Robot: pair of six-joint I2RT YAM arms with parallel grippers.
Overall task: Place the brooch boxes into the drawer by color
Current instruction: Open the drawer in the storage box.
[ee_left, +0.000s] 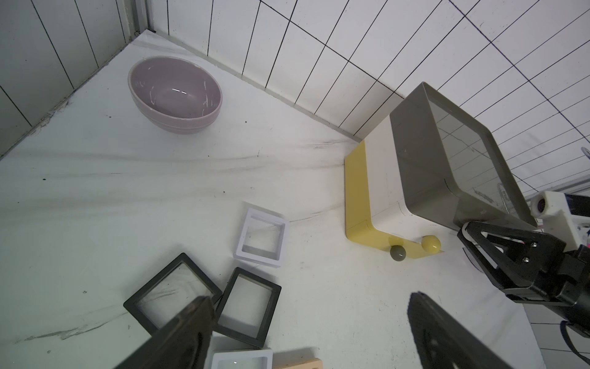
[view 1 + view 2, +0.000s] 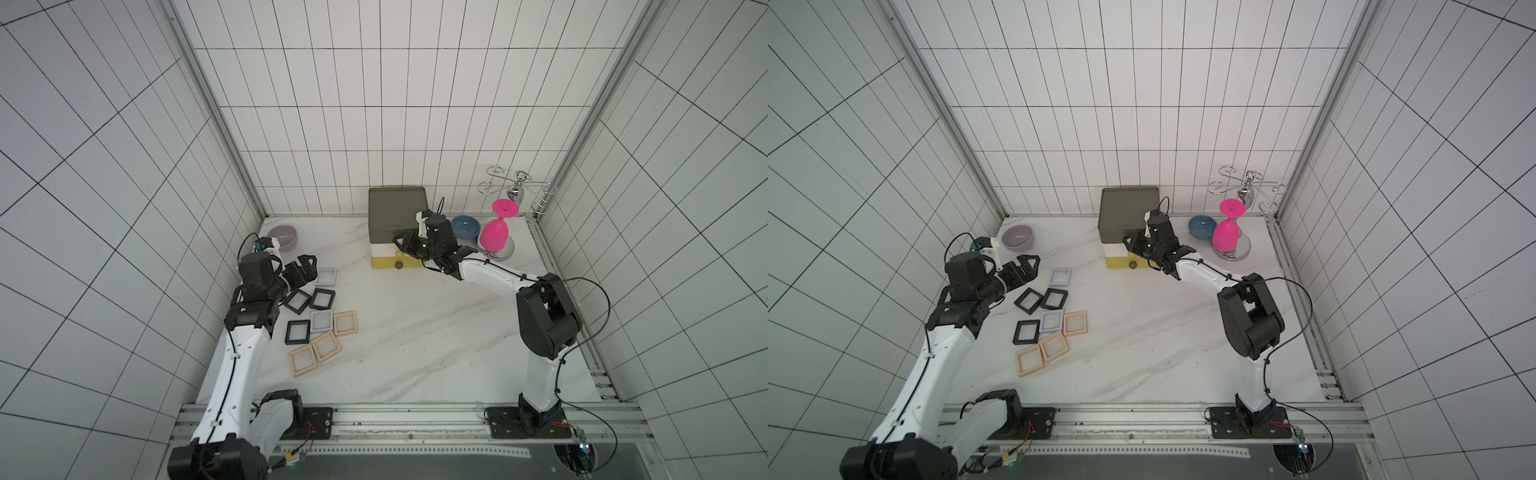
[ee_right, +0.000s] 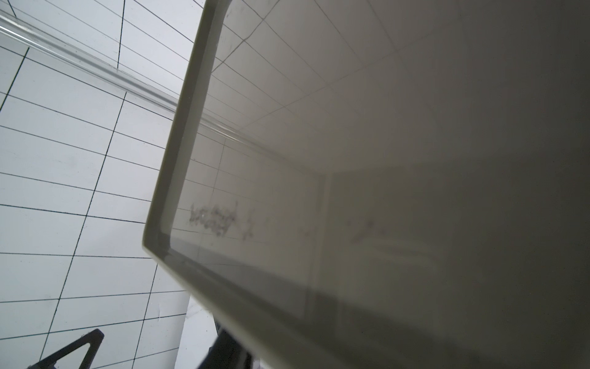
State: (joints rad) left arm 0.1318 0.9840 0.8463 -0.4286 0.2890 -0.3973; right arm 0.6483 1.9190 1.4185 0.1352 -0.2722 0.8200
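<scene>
The drawer [image 2: 397, 216] stands at the back, olive tier over white over yellow, and its olive wall fills the right wrist view [image 3: 399, 159]. My right gripper [image 2: 405, 246] [image 2: 1132, 245] is pressed against the olive tier's front, its jaw gap hidden. In the left wrist view the yellow knob [image 1: 431, 243] and grey knob [image 1: 397, 253] show. The brooch boxes lie in a cluster at the left: white [image 2: 325, 277] [image 2: 321, 320], black [image 2: 297, 301] [image 2: 322, 299] [image 2: 298, 332] and peach [image 2: 345, 323] [image 2: 327, 347] [image 2: 304, 361]. My left gripper [image 2: 309, 270] [image 1: 311, 298] hangs open and empty over the black ones [image 1: 172, 292].
A lilac bowl [image 2: 283, 237] sits at the back left. Right of the drawer are a blue bowl [image 2: 465, 227], an upturned pink goblet [image 2: 496, 235] and a chrome rack [image 2: 517, 191]. Tiled walls close in the marble table [image 2: 415, 332].
</scene>
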